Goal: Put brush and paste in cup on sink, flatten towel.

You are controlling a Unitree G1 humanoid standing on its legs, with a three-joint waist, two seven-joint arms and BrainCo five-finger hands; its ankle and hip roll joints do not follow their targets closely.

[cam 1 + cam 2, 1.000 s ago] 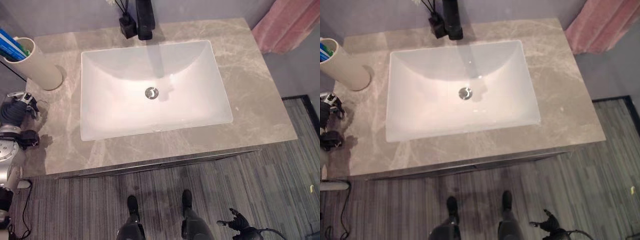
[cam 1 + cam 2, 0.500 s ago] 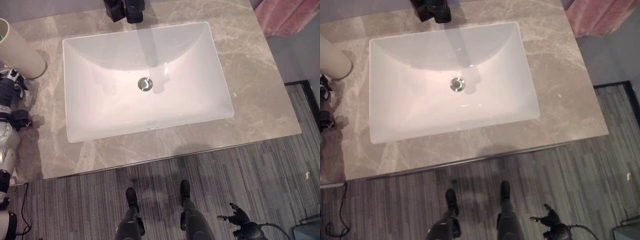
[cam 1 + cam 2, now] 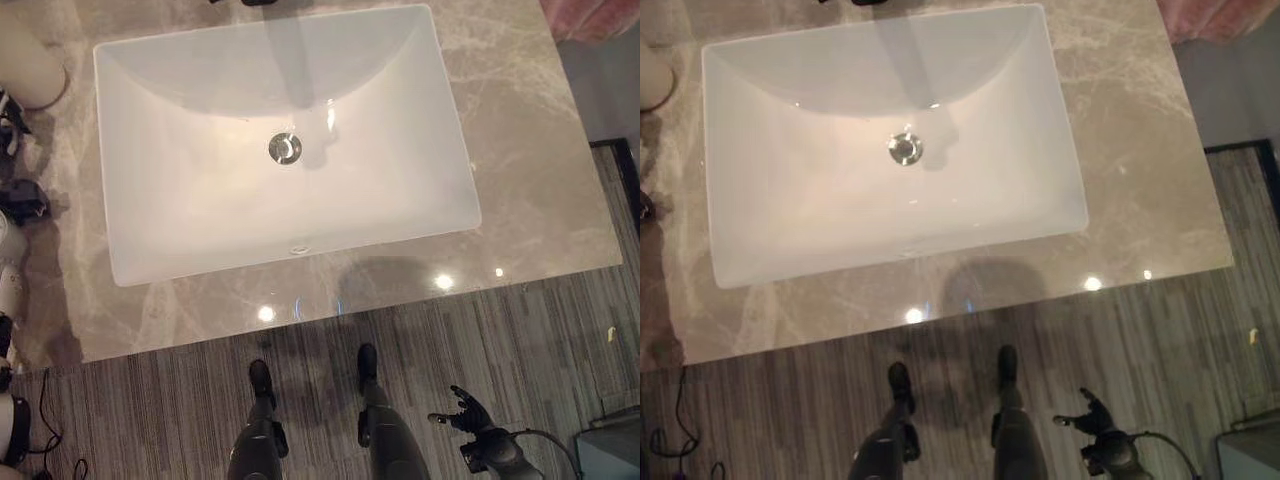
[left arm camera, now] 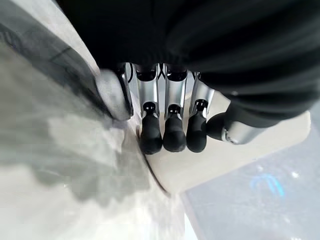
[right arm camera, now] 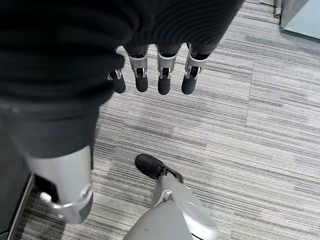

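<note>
Moving left hand [image 4: 170, 125] at counter's [image 3: 560, 200] left edge beside cup [image 3: 25, 65], fingers curled, together, empty. Brush, paste: cannot tell. Sink [image 3: 290, 230] mid-counter. Towel [image 3: 590, 15] far right corner, unflattened. Right hand [image 5: 155, 70] low over floor [image 5: 260, 125], fingers relaxed, empty.

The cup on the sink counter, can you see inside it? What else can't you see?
- Cup: the left eye view's edge cuts off its top, so its contents are hidden.
- Towel: just a pink corner shows; the view's edge cuts off the rest.
</note>
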